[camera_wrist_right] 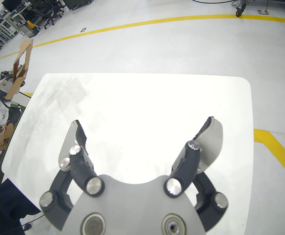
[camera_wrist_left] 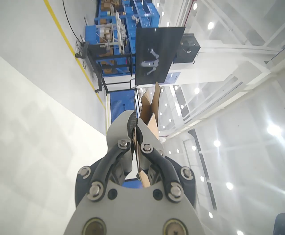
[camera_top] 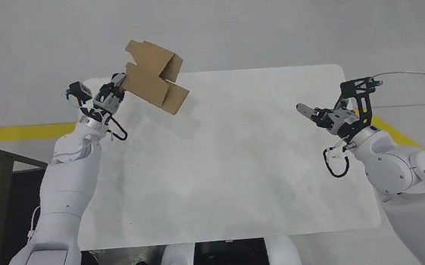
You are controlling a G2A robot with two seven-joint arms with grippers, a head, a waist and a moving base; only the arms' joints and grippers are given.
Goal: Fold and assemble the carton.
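One-handedly pinching carton [camera_top: 154,77] in left end effector [camera_wrist_left: 135,121] over bench [camera_top: 239,176] corner. Holding right end effector [camera_wrist_right: 144,120] spread. Leaving folding mostly undone.

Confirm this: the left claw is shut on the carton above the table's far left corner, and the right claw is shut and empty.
Wrong on one point: the right claw is open, not shut, and empty, as the right wrist view shows. The left claw is shut on the carton above the table at its far left corner.
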